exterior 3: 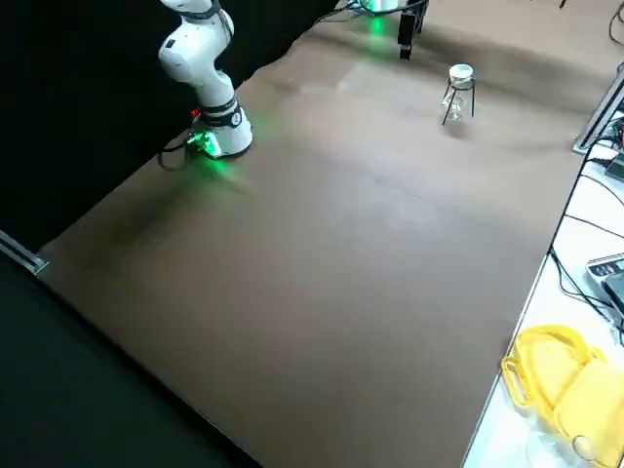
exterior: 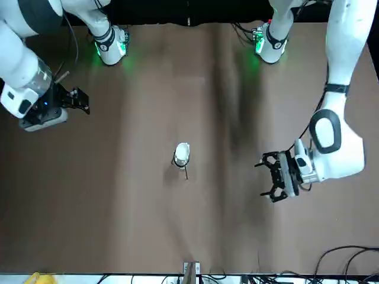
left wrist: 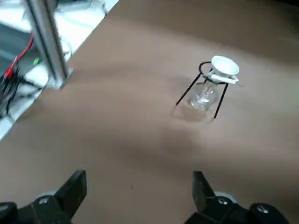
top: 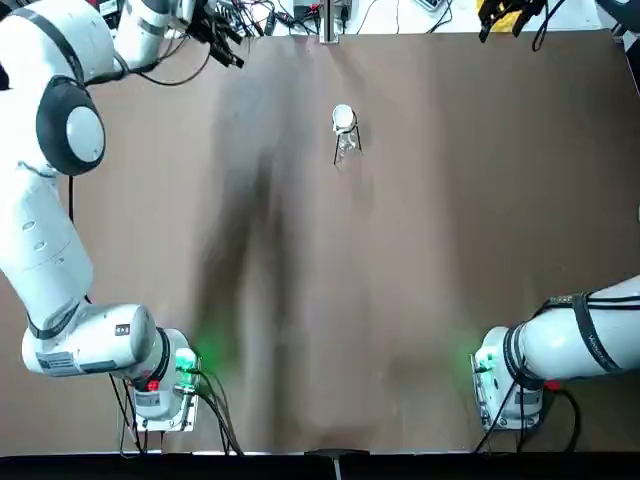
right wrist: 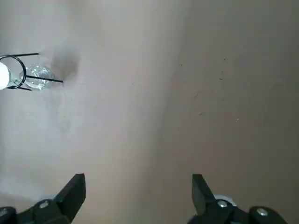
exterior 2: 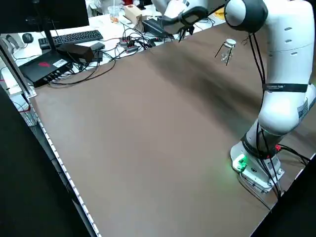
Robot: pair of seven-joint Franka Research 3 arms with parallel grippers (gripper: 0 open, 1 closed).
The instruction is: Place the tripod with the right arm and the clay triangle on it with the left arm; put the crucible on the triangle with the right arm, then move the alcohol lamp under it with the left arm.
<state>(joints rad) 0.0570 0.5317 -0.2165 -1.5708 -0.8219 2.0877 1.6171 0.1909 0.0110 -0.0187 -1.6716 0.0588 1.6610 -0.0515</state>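
Note:
The black wire tripod stands near the table's far middle. The white clay triangle lies on its ring, with the white crucible sitting on it. The clear glass alcohol lamp stands between the legs, under the crucible. In the top view the crucible and lamp appear together. My left gripper hovers open and empty, off to the left of the tripod and apart from it. My right gripper hangs open and empty far to the right.
Cables, a keyboard and dark boxes lie beyond the table's left and far edges. An aluminium post rises at the far edge. A yellow object lies off the table. Both arm bases glow green at the near edge.

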